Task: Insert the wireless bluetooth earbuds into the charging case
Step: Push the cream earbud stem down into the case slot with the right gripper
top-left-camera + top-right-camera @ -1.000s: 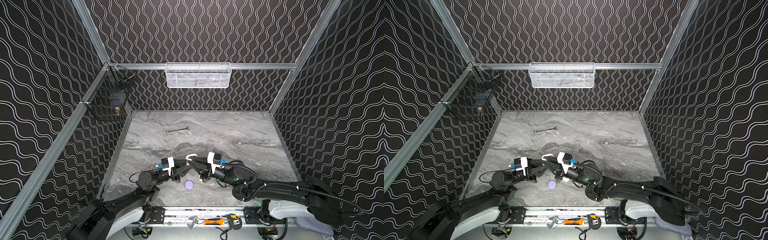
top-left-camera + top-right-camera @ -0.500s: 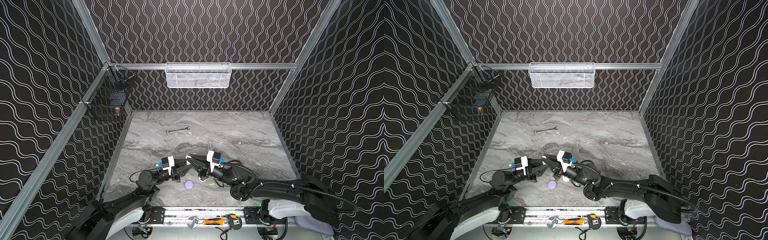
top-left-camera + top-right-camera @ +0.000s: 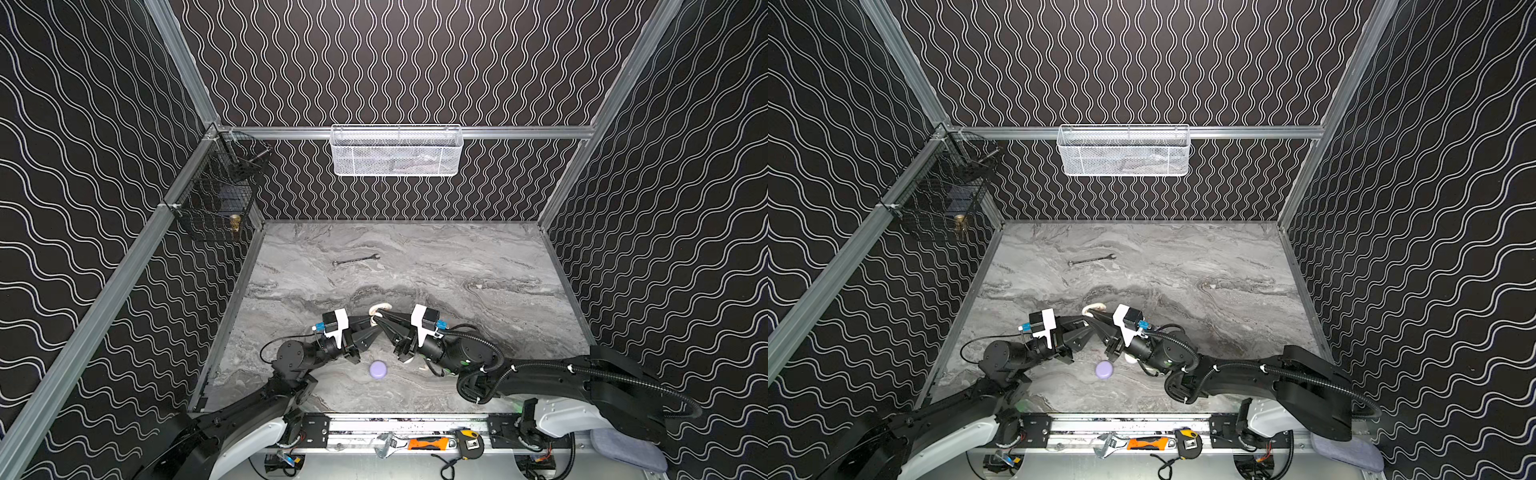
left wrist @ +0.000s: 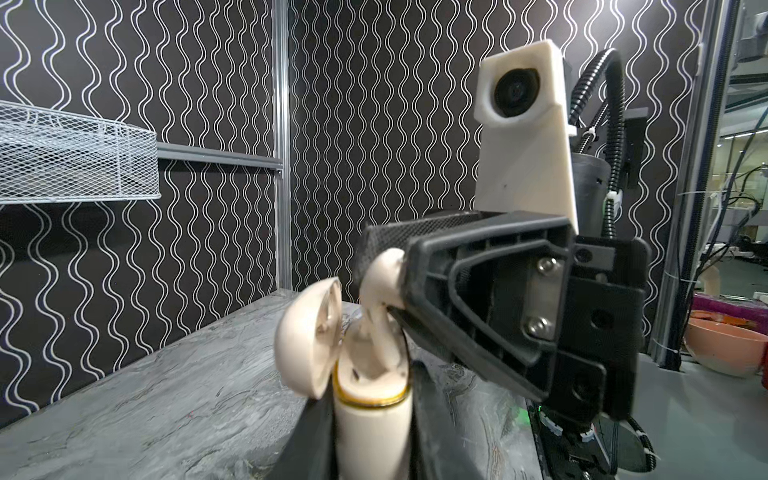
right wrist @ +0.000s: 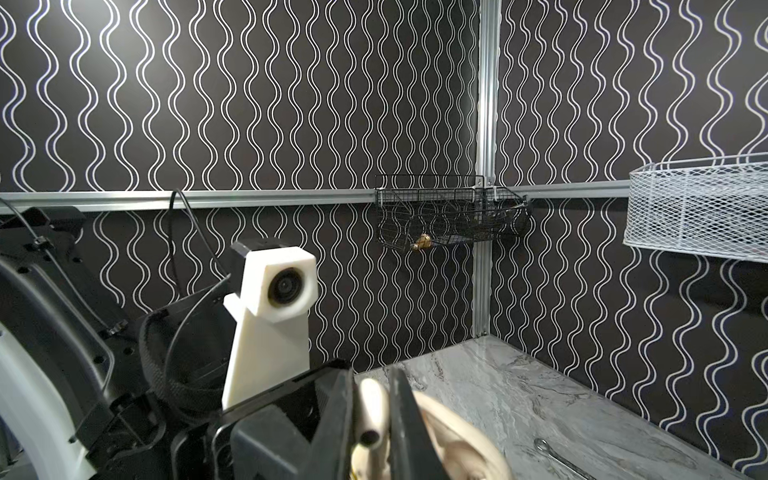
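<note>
My left gripper (image 4: 372,415) is shut on a cream charging case (image 4: 372,440), held upright with its lid (image 4: 309,345) swung open. My right gripper (image 5: 372,419) is shut on a cream earbud (image 5: 370,409) and meets the case from the opposite side. In the left wrist view the earbud (image 4: 380,282) sticks out of the right fingers (image 4: 478,299), and its lower end reaches down into the case's open top. In both top views the two grippers (image 3: 372,323) (image 3: 1084,322) meet tip to tip at the cream case (image 3: 380,308), near the table's front middle.
A lavender round case (image 3: 378,369) (image 3: 1104,370) lies shut on the marble table just in front of the grippers. A small white thing (image 3: 1131,358) shows under the right arm. A wrench (image 3: 355,260) lies farther back. A white mesh basket (image 3: 395,151) and a black wire basket (image 3: 216,199) hang on the walls.
The right gripper has edged slightly left toward the case with the earbud in it. The left arm has shifted slightly too.
</note>
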Motion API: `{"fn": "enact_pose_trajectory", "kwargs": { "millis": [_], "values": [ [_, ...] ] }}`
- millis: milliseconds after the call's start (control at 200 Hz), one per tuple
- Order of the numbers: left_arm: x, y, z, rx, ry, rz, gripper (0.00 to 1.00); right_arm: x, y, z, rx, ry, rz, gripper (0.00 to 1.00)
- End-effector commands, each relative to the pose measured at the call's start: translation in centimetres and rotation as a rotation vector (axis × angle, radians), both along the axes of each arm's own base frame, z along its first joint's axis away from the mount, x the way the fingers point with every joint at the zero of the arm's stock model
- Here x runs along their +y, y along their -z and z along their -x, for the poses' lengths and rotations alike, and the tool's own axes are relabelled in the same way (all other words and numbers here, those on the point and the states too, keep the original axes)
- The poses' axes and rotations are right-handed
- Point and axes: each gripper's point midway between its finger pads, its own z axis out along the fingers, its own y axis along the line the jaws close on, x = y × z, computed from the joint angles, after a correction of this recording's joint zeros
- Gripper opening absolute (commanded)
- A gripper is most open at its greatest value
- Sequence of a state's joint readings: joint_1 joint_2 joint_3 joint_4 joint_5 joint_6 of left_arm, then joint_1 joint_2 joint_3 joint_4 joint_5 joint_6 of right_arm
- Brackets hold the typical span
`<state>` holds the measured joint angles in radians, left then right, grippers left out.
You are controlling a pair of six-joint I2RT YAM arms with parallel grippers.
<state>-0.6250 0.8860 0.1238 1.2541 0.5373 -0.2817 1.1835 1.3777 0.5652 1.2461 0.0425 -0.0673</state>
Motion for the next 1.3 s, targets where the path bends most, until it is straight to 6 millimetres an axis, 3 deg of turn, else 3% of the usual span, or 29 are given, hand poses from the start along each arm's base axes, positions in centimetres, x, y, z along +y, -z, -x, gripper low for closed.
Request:
{"fn": "enact_pose_trajectory", "kwargs": {
  "millis": [0, 425, 836, 1291],
  "values": [
    [0.4, -1.4, 0.5, -0.066, -0.006, 0.032, 0.00, 0.3, 0.3, -0.3, 0.022, 0.007, -0.011, 0.00],
    [0.5, -1.4, 0.3, -0.058, -0.024, 0.030, 0.00, 0.4, 1.0, -1.9, 0.071, 0.078, -0.052, 0.00],
    [0.6, -1.3, -0.1, -0.035, -0.045, 0.020, 0.00, -0.6, 3.1, -0.8, 0.044, 0.082, -0.006, 0.00],
    [0.9, -1.2, -0.2, -0.043, -0.061, 0.024, 0.00, -0.6, 3.1, -0.1, 0.065, 0.053, -0.020, 0.00]
  ]
}}
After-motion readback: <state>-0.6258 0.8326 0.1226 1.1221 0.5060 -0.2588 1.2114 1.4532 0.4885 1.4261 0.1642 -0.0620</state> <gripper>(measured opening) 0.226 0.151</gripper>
